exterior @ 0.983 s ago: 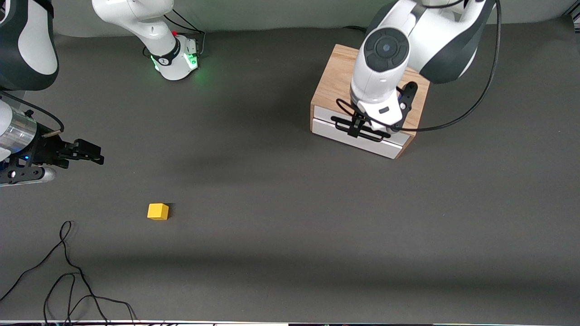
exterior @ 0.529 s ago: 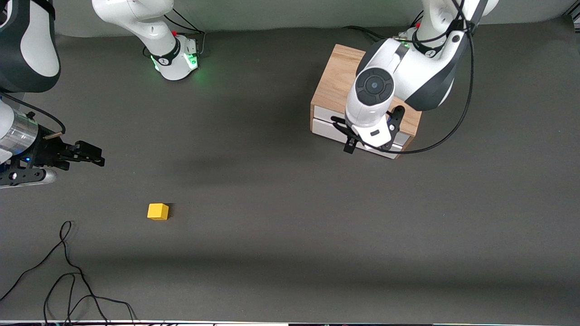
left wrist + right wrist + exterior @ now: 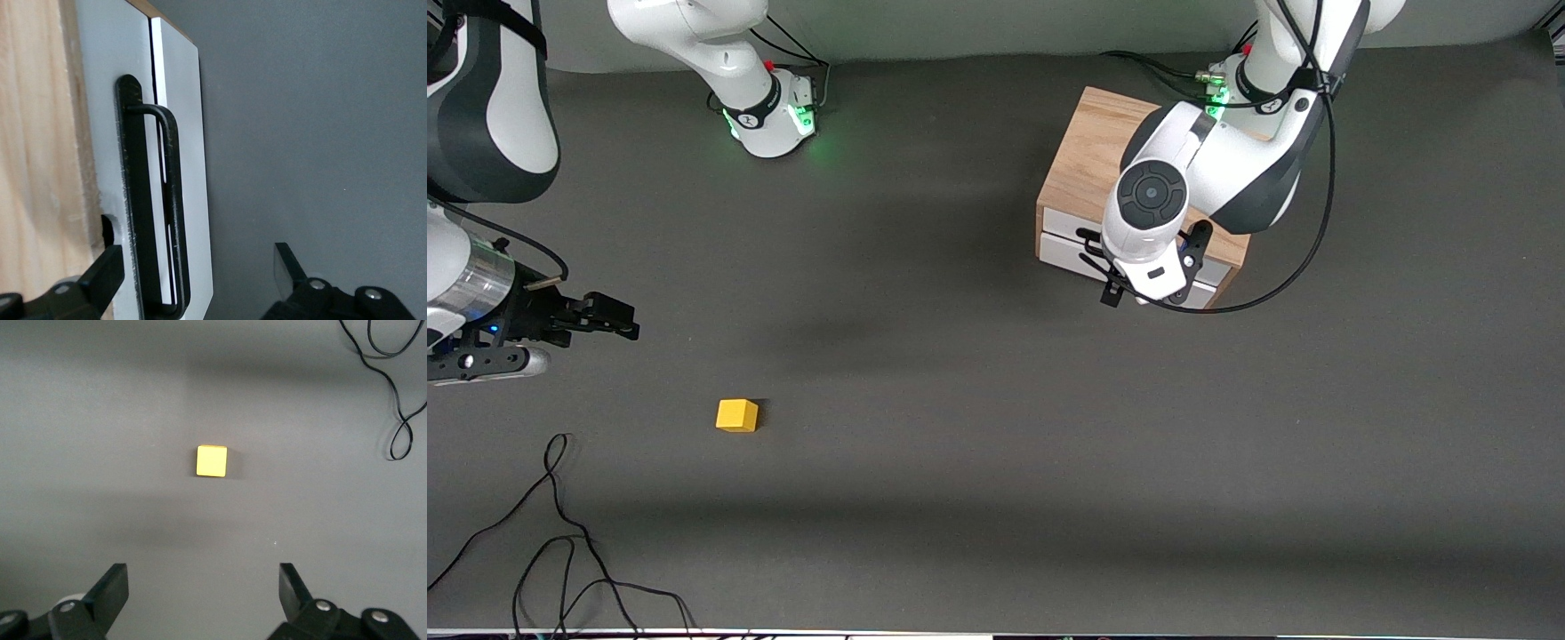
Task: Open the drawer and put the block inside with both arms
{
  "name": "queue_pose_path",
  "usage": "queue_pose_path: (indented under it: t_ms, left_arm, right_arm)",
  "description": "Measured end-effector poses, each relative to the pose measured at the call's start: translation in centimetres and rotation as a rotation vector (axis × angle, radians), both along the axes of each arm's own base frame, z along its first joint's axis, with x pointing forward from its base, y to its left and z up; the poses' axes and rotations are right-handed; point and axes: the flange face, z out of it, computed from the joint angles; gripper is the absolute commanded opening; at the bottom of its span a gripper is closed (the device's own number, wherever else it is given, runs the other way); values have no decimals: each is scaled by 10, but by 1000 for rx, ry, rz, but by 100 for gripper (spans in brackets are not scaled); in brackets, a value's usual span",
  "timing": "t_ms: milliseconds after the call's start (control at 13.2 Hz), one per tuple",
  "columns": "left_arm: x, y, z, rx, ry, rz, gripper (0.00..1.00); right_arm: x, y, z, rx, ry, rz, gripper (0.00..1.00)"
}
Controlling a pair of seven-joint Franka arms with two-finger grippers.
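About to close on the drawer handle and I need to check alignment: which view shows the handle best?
The left wrist view: the handle runs long and close, between the open fingers of the left gripper. In the front view the left arm's wrist covers most of it, leaving only an end. The right wrist view does not show it.

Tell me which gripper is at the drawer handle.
The left gripper: its open jaws straddle the black wire handle on the cabinet's white front. The right gripper hangs open over bare table, short of the yellow block.
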Motion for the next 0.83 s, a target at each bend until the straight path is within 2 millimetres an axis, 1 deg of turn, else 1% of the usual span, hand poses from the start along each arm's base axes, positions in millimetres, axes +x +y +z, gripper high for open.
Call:
queue_pose_path:
  t_ms: [832]
  left_arm:
    - [5, -2, -36, 5, 9, 5, 100]
  right_arm:
    - [2, -3, -5, -2, 9, -5, 100]
